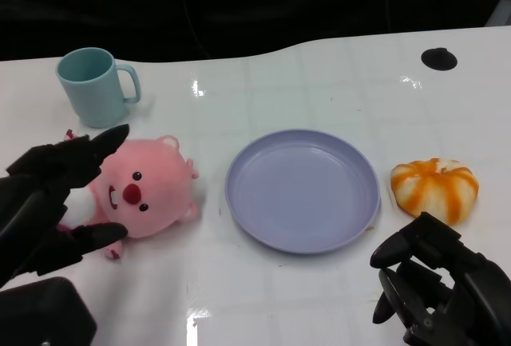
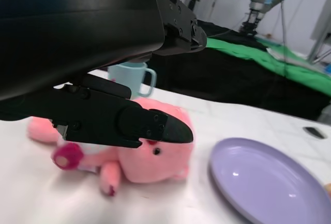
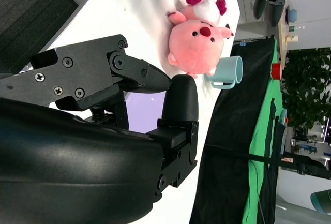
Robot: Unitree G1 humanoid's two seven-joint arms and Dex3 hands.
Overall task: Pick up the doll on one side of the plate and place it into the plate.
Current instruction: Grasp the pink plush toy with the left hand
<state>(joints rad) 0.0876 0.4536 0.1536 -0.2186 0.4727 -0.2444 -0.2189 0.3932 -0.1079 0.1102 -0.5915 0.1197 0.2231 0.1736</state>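
White table point(image 1: 319, 298): left hand staged around the doll, plate vacant at centre.

White laminate carries, largest first, the lavender plate point(image 1: 302, 188) at centre; it holds nothing, so the drop zone is free. The pink plush doll point(image 1: 144, 188) lies at the plate's 9 o'clock, just beside its rim, resting on the table. The left hand point(image 1: 56, 202) brackets the doll with fingers spread apart, one above and one below; no contact is confirmed, which suggests a pre-grasp. The right hand point(image 1: 435, 286), at 5 o'clock, holds nothing, fingers curled in. An orange-striped bun toy point(image 1: 435, 188) sits at 3 o'clock, a teal mug point(image 1: 94, 86) at 10 o'clock.
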